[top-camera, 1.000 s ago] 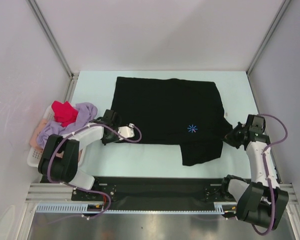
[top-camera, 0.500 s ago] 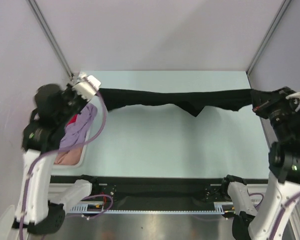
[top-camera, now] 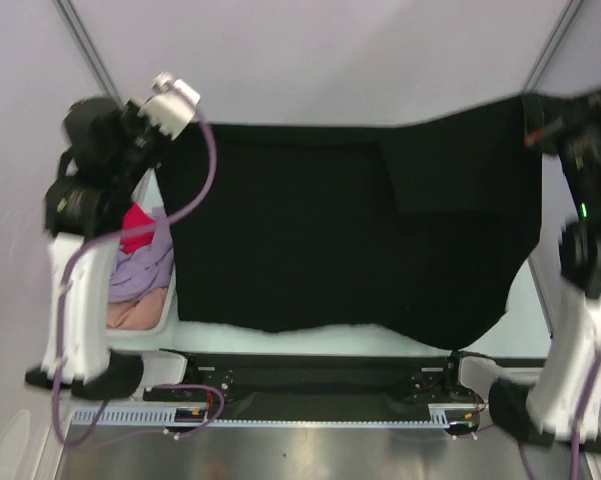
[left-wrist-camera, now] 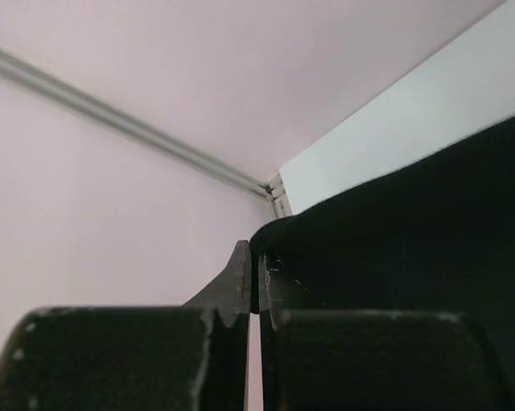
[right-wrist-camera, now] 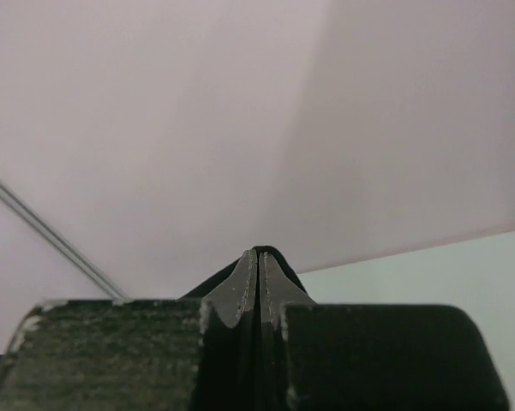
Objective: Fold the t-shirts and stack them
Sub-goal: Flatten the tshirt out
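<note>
Aloft, left fingers (left-wrist-camera: 244,278), right fingers (right-wrist-camera: 249,282) pinching black t-shirt (top-camera: 340,230), basket (top-camera: 166,310) holding other shirts (top-camera: 140,270)

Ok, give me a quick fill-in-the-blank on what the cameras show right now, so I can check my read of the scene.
1. The t-shirt hanging spread between the left tool and the right tool is ____ in colour.
2. Both tools are ____ on its upper corners.
3. The red shirt and the lavender shirt lie in the white ____ on the robot's left.
Missing words: black; shut; basket.
</note>
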Robot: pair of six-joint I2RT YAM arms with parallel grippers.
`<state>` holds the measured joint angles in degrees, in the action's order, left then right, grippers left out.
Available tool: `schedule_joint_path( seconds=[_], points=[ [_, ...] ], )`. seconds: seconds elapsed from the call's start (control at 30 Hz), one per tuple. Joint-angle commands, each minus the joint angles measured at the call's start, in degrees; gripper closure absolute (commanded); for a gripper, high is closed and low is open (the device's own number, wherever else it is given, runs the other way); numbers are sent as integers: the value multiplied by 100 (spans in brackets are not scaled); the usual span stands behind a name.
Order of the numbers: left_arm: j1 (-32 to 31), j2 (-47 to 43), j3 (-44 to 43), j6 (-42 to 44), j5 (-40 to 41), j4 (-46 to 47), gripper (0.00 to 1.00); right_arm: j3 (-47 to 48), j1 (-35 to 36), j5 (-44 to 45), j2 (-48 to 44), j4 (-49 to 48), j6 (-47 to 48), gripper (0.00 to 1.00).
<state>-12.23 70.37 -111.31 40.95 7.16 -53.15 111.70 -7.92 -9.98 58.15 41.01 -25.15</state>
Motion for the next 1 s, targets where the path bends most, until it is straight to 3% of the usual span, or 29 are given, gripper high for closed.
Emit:
schedule_joint_path(
  seconds=[0.0,0.07,0.23,0.33,0.43,0.53,0.63,0.73,0.87,0.9,0.97],
  points=[
    [141,1108,-713,264,129,690,100,377,-7,-171,1758,-1357,-209,100],
    [159,1992,-1102,273,180,910,100,842,-16,-363,2669,-1629,-289,100],
    [186,3815,-3263,361,505,1209,100,2705,-209,-548,4413,-2246,-1025,100],
    [221,4187,-3407,580,769,2156,100,3898,-420,-812,5477,-2475,-1790,100],
    [230,4152,-3345,774,849,2984,100,4290,-508,-726,5796,-2974,-2169,100],
    [221,3959,-3336,871,726,3231,100,3922,-561,-418,5489,-3545,-2205,100],
    [195,3784,-3126,1038,778,3275,100,3877,-596,-373,5391,-3487,-2074,100],
    [90,3467,-1978,1433,866,3451,100,3457,-605,-548,5225,-3189,-1924,100],
    [45,2634,-412,1329,735,3469,100,1815,-631,-822,4226,-2872,-1626,100],
    [45,2466,139,1284,700,3460,100,941,-632,-813,3961,-2819,-1503,100],
    [45,1967,739,1240,673,3399,99,67,-666,-795,3451,-2827,-1432,100]
  ],
)
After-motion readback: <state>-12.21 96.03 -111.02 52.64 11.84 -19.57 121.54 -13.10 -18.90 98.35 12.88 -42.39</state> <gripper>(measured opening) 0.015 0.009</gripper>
